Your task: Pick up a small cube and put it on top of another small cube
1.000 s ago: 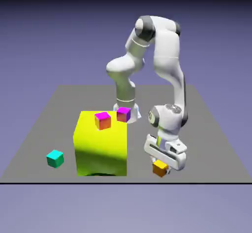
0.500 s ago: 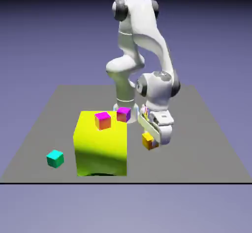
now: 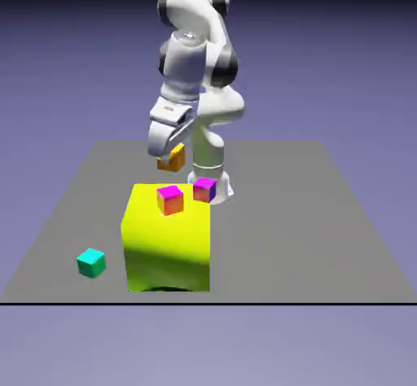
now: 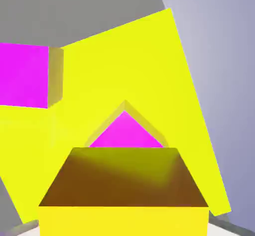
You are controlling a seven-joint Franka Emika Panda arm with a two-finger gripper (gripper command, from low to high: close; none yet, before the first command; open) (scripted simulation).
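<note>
In the hand view, the small cube (image 4: 123,190) fills the lower middle, seated in the pincer and hiding both finger tips. Beyond it, part of a magenta top (image 4: 127,133) shows just above its far edge, resting on the big yellow block (image 4: 139,65). A second magenta face (image 4: 24,74) lies at the view's left.

In the exterior view, nearest the front desk (image 3: 309,238) edge stands one teal cube (image 3: 91,262), alone at the exterior view's left. Just beside it to the right stands the one big yellow block (image 3: 167,246), its front face close to the desk edge. One magenta-topped orange cube (image 3: 169,199) sits near the middle of the block's top. One magenta-topped purple cube (image 3: 204,189) sits on the block's far right corner.

Farther back and raised, the pincer (image 3: 169,155) is closed on the small cube (image 3: 172,159), holding it in the air above the block's far edge, apart from all surfaces. The desk's right half is bare.
</note>
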